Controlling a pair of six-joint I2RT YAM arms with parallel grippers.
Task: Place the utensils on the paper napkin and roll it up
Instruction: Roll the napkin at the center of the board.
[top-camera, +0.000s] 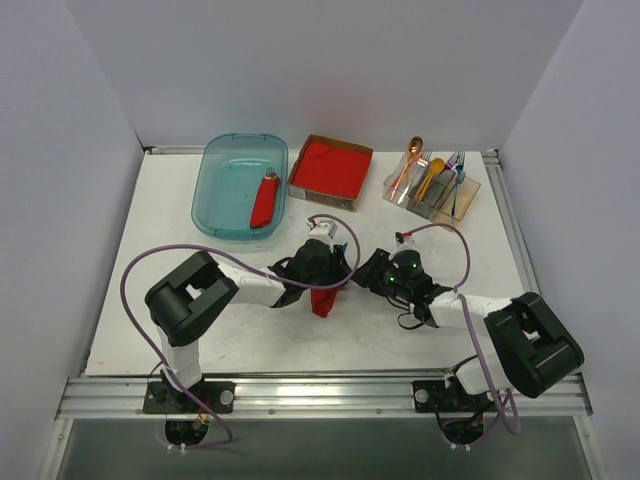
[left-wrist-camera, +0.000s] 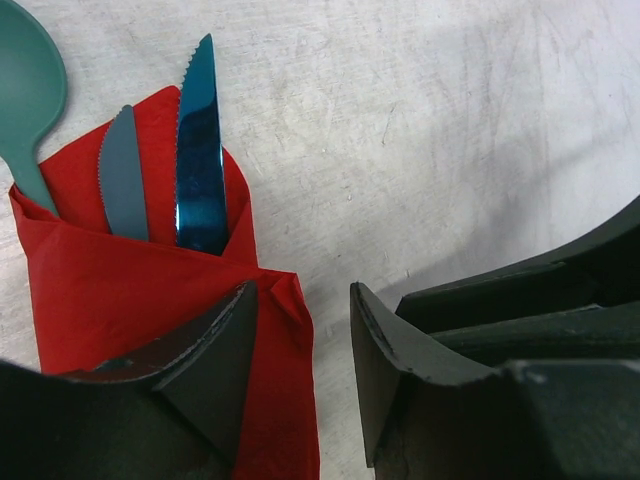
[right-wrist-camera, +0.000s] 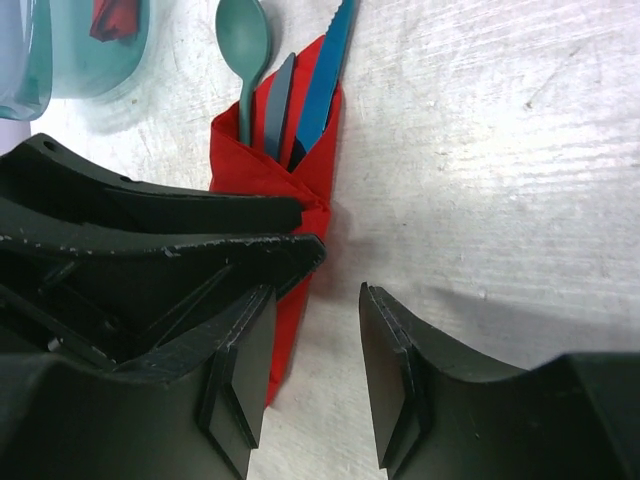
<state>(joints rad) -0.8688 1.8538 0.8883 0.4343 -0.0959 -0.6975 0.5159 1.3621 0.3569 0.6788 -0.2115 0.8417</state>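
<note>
The red paper napkin (left-wrist-camera: 150, 290) lies folded into a narrow wrap on the white table, seen from above as a red sliver (top-camera: 323, 300) between the two arms. Out of its top stick the utensils: a teal spoon (left-wrist-camera: 25, 90), a grey knife (left-wrist-camera: 122, 180) and a blue serrated knife (left-wrist-camera: 198, 150). My left gripper (left-wrist-camera: 300, 340) stands open low over the wrap's middle; one finger covers the paper and the wrap's right edge lies in the gap. My right gripper (right-wrist-camera: 315, 370) is open just right of the napkin (right-wrist-camera: 265, 160), with bare table between its pads.
A teal bin (top-camera: 222, 200) at the back left holds a red roll (top-camera: 264, 203). Beside it sits a cardboard box of red napkins (top-camera: 330, 170), and at the back right a clear holder of cutlery (top-camera: 432, 185). The left arm's black body (right-wrist-camera: 150, 230) crowds the right wrist view.
</note>
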